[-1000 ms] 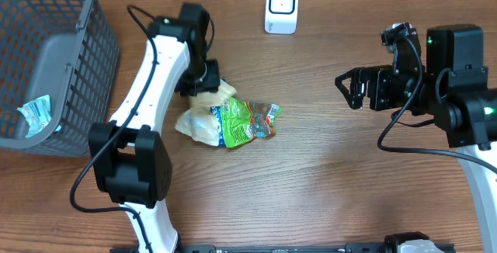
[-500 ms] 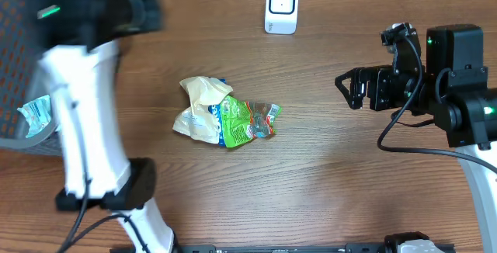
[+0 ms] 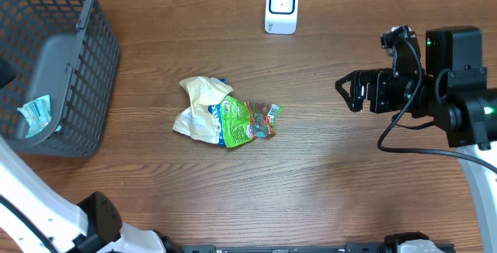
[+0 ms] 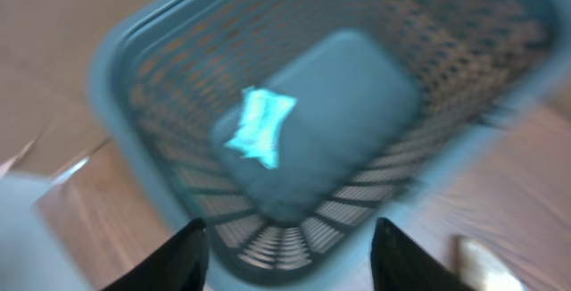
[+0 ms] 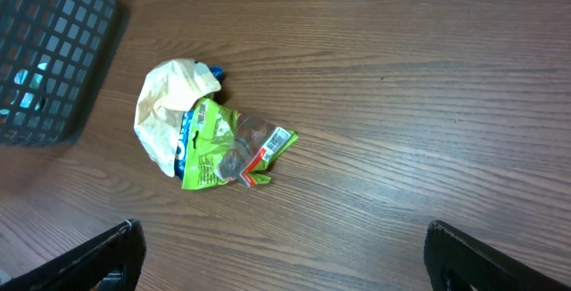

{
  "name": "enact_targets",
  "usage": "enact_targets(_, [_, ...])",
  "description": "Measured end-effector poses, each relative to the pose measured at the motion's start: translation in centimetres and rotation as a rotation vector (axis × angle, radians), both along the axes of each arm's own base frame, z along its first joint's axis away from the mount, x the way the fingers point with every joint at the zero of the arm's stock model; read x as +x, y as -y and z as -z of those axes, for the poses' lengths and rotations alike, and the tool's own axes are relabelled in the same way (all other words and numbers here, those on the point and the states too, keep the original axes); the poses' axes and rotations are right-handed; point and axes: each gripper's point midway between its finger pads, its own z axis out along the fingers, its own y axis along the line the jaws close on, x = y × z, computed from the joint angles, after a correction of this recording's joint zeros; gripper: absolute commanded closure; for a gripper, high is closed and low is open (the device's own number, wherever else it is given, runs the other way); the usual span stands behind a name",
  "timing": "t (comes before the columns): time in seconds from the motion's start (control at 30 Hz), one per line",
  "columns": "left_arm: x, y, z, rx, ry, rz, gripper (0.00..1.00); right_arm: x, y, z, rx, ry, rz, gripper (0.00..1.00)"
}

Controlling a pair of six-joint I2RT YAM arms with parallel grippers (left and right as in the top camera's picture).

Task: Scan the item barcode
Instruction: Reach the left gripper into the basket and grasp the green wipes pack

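As the snack bag (image 3: 225,119) lies: probably light, soft (likely slippery)
Hold: cream end, 9 o'clock, clear of barcode (image 5: 278,139)
Tools: left gripper (image 4: 290,257), right gripper (image 5: 284,253) both spread, empty

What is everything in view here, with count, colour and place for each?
table: one, brown wood, under everything
basket: one, grey mesh, far-left corner of the table in the overhead view
small packet: one, pale blue and white, inside the basket
crumpled snack bag: one, cream and green, lying mid-table, touched by nothing
scanner: one, white, at the far edge, near the middle
left gripper: one, dark fingers, open and empty, above the basket
right gripper: one, black, open and empty, over the table's right side
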Motion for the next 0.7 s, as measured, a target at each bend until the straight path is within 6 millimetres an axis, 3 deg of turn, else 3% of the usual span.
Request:
enact_targets(0.13, [-0.1, -4.9, 4.0, -0.043, -0.052, -0.105, 0.44, 0.0, 0.0, 0.0, 0.000, -0.001, 0.000, 0.00])
enact_targets(0.27, [0.7, -7.8, 9.1, -0.145, -0.119, -0.140, 0.43, 0.0, 0.0, 0.0, 0.000, 0.000, 0.000, 0.00])
enact_targets(0.47, [3.3, -9.9, 16.5, -0.268, -0.224, -0.127, 0.39, 0.2, 0.0, -0.1, 0.001, 0.009, 0.000, 0.00])
enact_targets(0.7, [5.7, -10.9, 21.9, -0.314, -0.300, -0.088, 0.28, 0.2, 0.0, -0.2, 0.000, 0.012, 0.001, 0.00])
